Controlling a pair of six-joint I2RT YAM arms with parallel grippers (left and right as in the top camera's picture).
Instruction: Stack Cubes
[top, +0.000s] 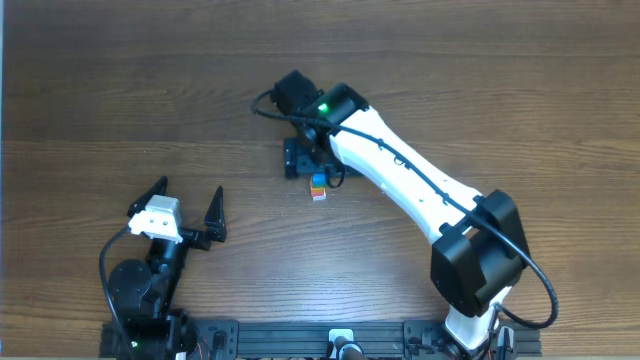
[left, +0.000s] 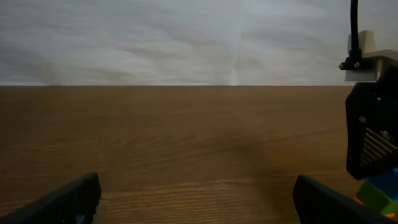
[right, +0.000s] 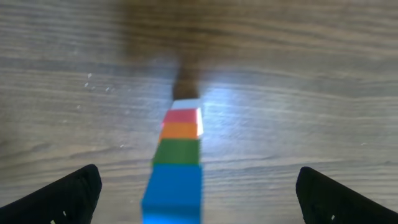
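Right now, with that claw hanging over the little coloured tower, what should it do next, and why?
Probably lift the right claw straight up and away. It hangs open over the stack of cubes, holding nothing, and the blue cube sits on top; a sideways move might topple it.

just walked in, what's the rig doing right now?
The right arm is stretched across the wooden table with its gripper over a cube stack, jaws open and holding nothing. Its wrist view looks down the stack: blue cube on top, then green cube, orange cube and red cube. The left gripper sits near its own base, jaws open, well away from the cubes.
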